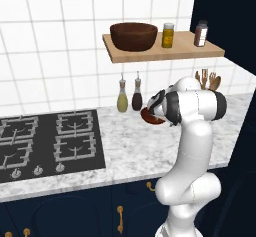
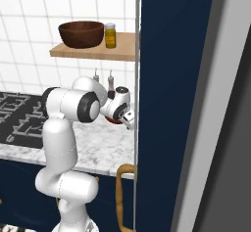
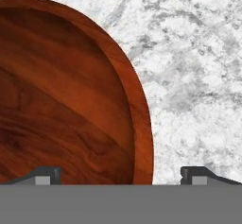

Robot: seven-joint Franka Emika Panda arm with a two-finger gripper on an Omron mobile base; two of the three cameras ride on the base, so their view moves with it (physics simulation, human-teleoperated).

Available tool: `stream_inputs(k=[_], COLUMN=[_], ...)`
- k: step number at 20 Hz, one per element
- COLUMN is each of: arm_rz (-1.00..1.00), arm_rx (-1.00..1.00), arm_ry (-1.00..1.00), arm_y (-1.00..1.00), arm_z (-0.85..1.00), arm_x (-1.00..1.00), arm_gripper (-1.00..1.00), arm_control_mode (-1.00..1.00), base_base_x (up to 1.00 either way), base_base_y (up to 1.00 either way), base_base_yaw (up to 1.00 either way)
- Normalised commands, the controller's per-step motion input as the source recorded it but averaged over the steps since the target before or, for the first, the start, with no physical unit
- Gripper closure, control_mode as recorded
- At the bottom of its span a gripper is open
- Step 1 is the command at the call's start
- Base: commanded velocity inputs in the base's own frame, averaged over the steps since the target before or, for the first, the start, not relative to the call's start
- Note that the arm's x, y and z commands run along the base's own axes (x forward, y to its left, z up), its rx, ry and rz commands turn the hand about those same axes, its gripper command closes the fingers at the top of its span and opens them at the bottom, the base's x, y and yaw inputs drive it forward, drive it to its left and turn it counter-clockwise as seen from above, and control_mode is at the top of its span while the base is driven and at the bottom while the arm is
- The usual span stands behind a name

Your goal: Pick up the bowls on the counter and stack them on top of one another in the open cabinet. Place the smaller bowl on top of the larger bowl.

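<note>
The larger bowl (image 1: 133,36) (image 2: 81,34), dark brown and deep, stands on the left part of the open cabinet's tan shelf board (image 1: 165,54) (image 2: 93,53). The smaller bowl (image 1: 149,117) (image 2: 112,120) (image 3: 66,100), reddish-brown and shallow, rests on the marbled counter (image 1: 130,146) (image 3: 198,76) below the shelf, mostly hidden by the arm in both base views. My gripper (image 3: 120,173) (image 2: 128,118) points down just above it and is open. In the hand view one fingertip (image 3: 47,173) is over the bowl's inside and the other over bare counter, so the jaws straddle the right rim.
A yellow jar (image 1: 168,35) and a dark spice jar (image 1: 200,34) share the shelf with the larger bowl. Two bottles (image 1: 129,97) stand against the tiled wall behind the smaller bowl. The black hob (image 1: 50,141) lies to the left, and a tall navy cabinet side (image 2: 171,104) rises at the right.
</note>
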Motion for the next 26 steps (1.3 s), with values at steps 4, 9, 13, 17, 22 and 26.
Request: stream_inputs(k=[4,9,13,17,22,26], arm_rz=[0.00,0.00,0.00,0.00,0.00,0.00], arm_rx=[0.00,0.00,0.00,0.00,0.00,0.02], arm_ry=[0.00,0.00,0.00,0.00,0.00,-0.04], arm_y=[-0.01,0.00,0.00,0.00,-0.02,-0.21], arm_z=[0.00,0.00,0.00,0.00,0.03,0.02], arm_x=[0.03,0.00,0.00,0.00,-0.05,-0.38], arm_gripper=[-1.00,1.00,1.00,1.00,1.00,1.00], arm_control_mode=[-1.00,-1.00,-1.00,-1.00,-1.00,-1.00], base_base_x=[0.00,0.00,0.00,0.00,0.00,0.00], base_base_y=[0.00,0.00,0.00,0.00,0.00,0.00], base_base_yaw=[0.00,0.00,0.00,0.00,0.00,0.00])
